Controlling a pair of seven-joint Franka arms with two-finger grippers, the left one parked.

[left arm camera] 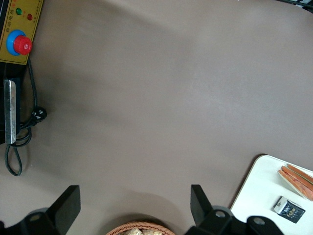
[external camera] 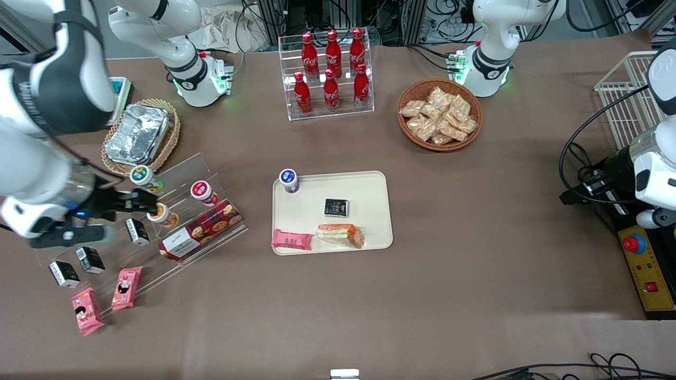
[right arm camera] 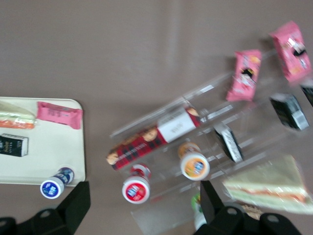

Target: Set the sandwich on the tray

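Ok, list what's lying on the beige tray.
On the tray: a sandwich, a pink snack pack, a small black packet and a blue-lidded cup. The hand is over the acrylic shelf.

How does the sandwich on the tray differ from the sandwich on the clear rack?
The tray sandwich lies on the tray beside a pink snack; the rack sandwich lies on the clear rack. The tray sandwich is far from the open gripper; the rack sandwich lies close beside it. Both are pale wedges with an orange-red filling stripe.
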